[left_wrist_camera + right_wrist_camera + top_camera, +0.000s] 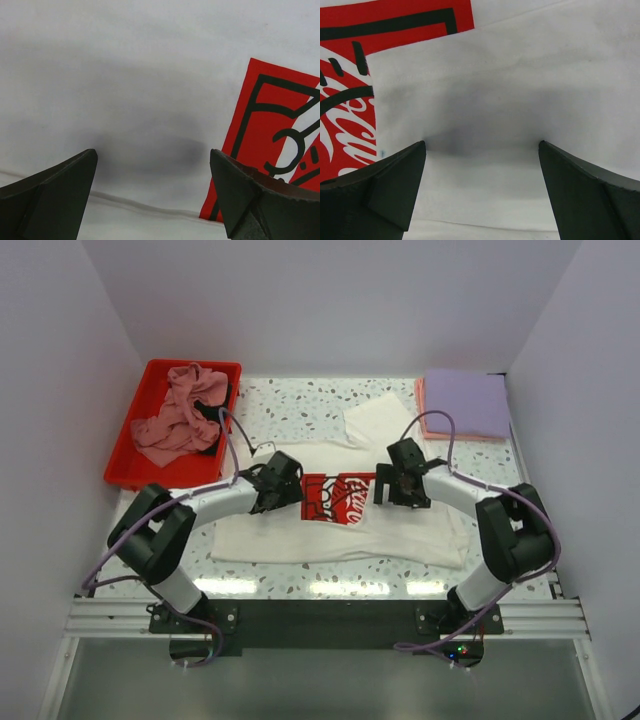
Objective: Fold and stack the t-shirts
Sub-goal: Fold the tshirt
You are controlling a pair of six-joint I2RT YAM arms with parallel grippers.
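The white Coca-Cola t-shirt (300, 540) is laid flat on the worktop (300, 410) under both hands. The left hand (152, 152) and right hand (481, 145) are held spread over the cloth, with the red print (335, 498) between them.

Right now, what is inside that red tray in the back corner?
A crumpled dusty-pink t-shirt fills most of the red tray, with a bit of black cloth showing at its right edge. Whatever lies beneath the pink heap is covered.

Matt white cloth t-shirt (340, 540), smooth speckled table (300, 405), glossy plastic tray (152, 390).
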